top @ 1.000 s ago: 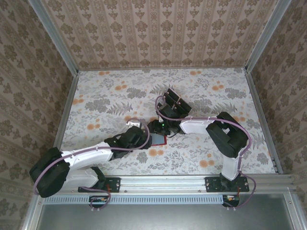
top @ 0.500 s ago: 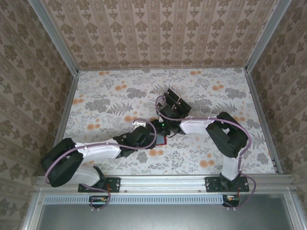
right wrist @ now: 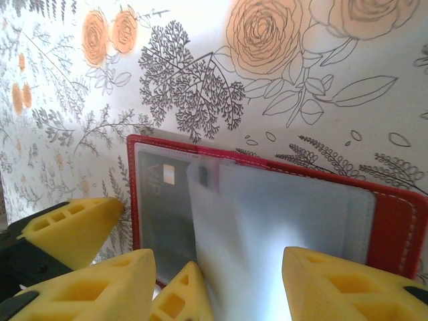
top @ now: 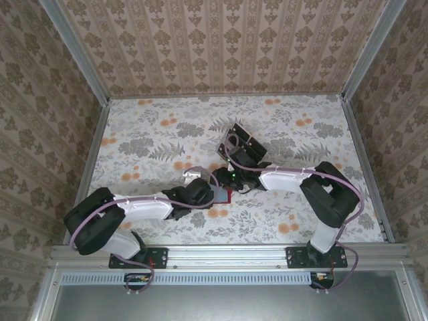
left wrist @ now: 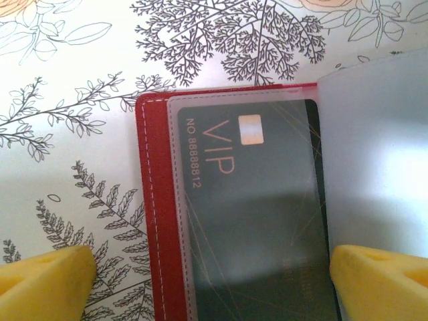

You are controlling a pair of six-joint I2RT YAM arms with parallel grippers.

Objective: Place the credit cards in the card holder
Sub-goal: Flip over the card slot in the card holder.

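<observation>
- Left gripper (left wrist: pixel 210 267) gapes wide over the holder (left wrist: pixel 150 200), card (left wrist: pixel 254 221) seated inside.
- Right gripper (right wrist: pixel 217 261), parted, straddles the sleeve (right wrist: pixel 281 214); lift it gently, holder pinned flat.

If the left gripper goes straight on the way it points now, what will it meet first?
Most likely the clear plastic sleeve of the open red folding card holder, with a glossy black card under it. The left gripper is open and points at that page; the depth is unclear.

The red card holder (left wrist: pixel 148 221) looks like stitched leather, its clear plastic sleeve (left wrist: pixel 179 234) glossy over a dark credit card (left wrist: pixel 267 221).
</observation>
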